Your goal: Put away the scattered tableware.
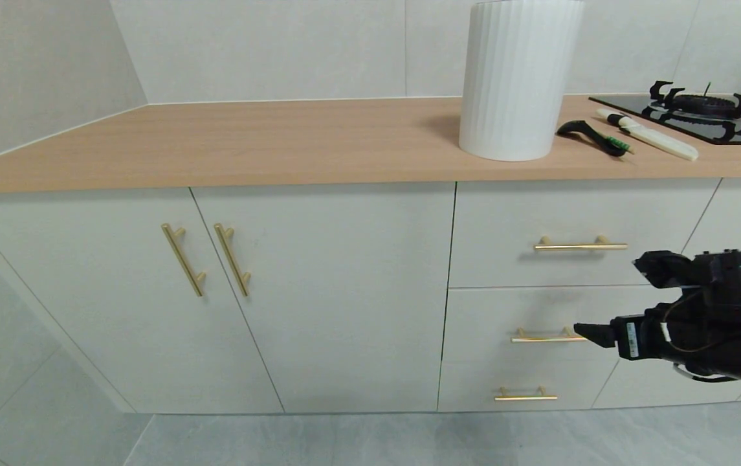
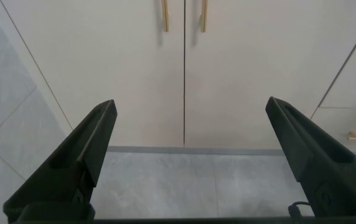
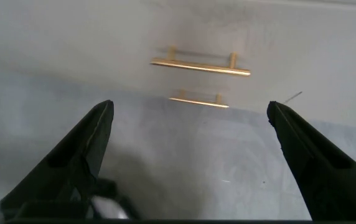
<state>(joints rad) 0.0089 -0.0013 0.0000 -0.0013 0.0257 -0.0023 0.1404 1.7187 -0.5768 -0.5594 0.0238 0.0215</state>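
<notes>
On the wooden countertop (image 1: 247, 142) beside the white ribbed canister (image 1: 516, 77), near the hob (image 1: 700, 107): black utensil (image 1: 593, 136) and white knife (image 1: 652, 136), probably light, stiff, slick, best pinched mid-handle; right gripper (image 3: 189, 106) low before the drawers (image 1: 577, 265), left gripper (image 2: 190, 102) facing cupboard doors (image 2: 259, 74), both spread wide, empty.

On the countertop (image 1: 247, 142), left to right: container (image 1: 516, 77), peeler (image 1: 593, 136), knife (image 1: 648, 134), hob (image 1: 707, 110) at the right edge. Below it: two doors (image 1: 215, 291) at left, three stacked drawers (image 1: 577, 265) at right.
</notes>
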